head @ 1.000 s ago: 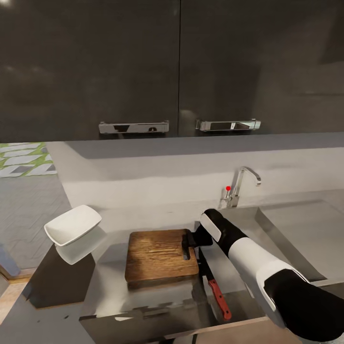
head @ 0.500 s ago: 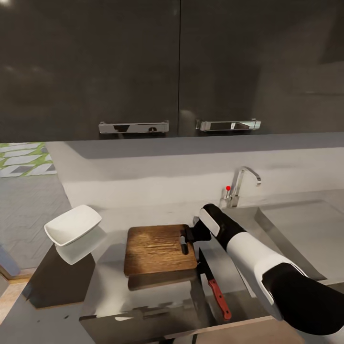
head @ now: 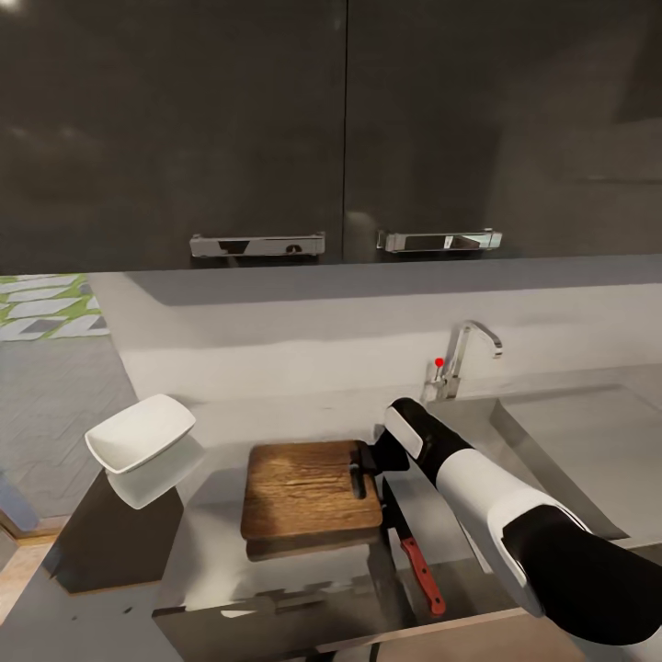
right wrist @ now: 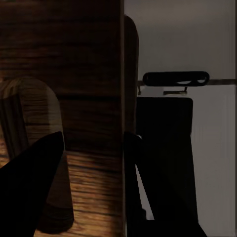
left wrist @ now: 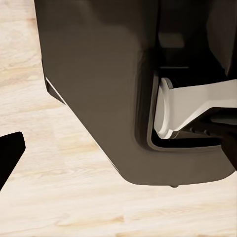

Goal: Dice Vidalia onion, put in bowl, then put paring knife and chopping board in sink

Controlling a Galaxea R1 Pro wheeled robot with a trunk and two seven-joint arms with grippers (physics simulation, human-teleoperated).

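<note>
One chopping board (head: 311, 489) and one paring knife (head: 414, 550) are lower centre, and one bowl (head: 141, 434), holding nothing, is sitting lower left on the surface (head: 276, 414); the right hand (head: 366, 462) is clamping the board's edge.

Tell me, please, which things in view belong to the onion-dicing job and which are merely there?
Belong to the job:
- dark brown wooden chopping board, held at its right edge by the right claw
- red-handled paring knife
- white squarish bowl
- grey steel sink
- glossy grey countertop

Merely there:
- glossy black upper cabinets
- chrome tap
</note>
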